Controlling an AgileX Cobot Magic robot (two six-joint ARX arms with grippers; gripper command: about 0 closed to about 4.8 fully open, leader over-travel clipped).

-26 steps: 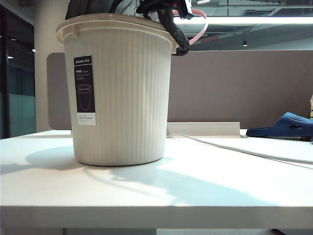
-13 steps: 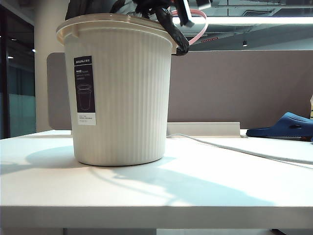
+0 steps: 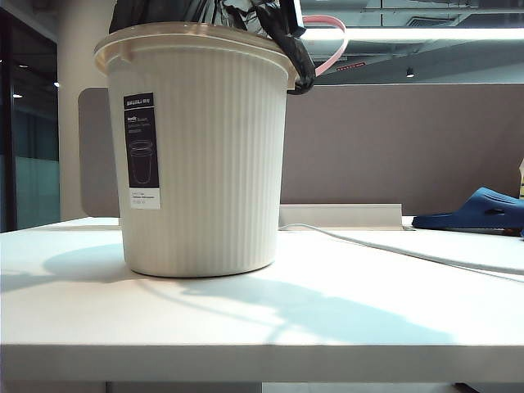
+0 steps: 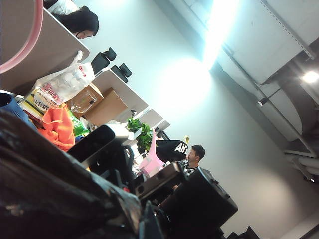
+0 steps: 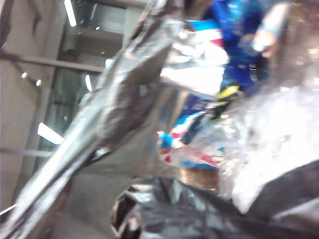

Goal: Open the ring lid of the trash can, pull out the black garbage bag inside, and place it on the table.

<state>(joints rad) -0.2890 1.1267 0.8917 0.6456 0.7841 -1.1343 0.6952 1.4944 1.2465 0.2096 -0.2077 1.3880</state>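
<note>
The right tool [image 3: 288, 16] sits at the top edge of the exterior view, just above the right side of the trash can's mouth, its jaws drawn together; it is buried in the black garbage bag [image 3: 291, 53], though whether plastic is actually pinched between the jaws cannot be told. In the right wrist view the bag [image 5: 114, 114] fills the frame as blurred, glossy folds, with crumpled clear and coloured wrappers showing behind them. The left tool [image 4: 99, 144] is closed and is seen only in its wrist view, where the pale pink ring lid [image 4: 27, 42] curves across the upper left corner. In the exterior view the ring lid [image 3: 332, 45] stands out past the right of the can's rim, behind a fold of bag draped over that rim. The trash can [image 3: 205, 155] stands upright at left centre on the table [image 3: 327, 319]. A white cable [image 3: 393, 250] and a dark blue slipper [image 3: 479, 209] lie at the right.
</note>
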